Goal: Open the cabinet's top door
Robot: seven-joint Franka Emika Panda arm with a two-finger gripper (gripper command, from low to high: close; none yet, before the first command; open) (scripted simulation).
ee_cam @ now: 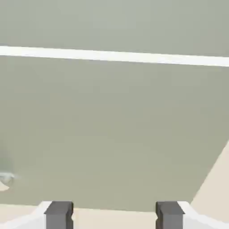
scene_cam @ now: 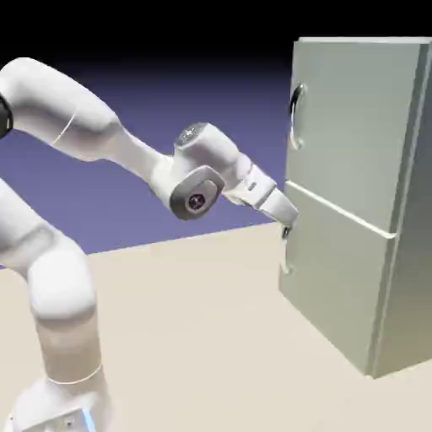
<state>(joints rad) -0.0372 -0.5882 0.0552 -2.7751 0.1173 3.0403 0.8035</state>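
Even, soft rendered light with mild blur throughout. The backdrop [scene_cam: 169, 76] darkens toward the top. Beyond the claw [ee_cam: 114, 214], the cabinet [scene_cam: 354, 194] front shows a bright seam, no glare.

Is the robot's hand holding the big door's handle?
No, the gripper sits low by the lower door, well below the top door's handle.

Gripper [scene_cam: 287, 226] before cabinet [scene_cam: 371, 278], below top door [scene_cam: 342, 126]

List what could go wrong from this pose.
1. The gripper sits at the seam below the top door, well under its handle; closing here would grasp nothing.
2. It is nearer the lower door, so the wrong door may get pulled.
3. The open fingers could bump the cabinet face.
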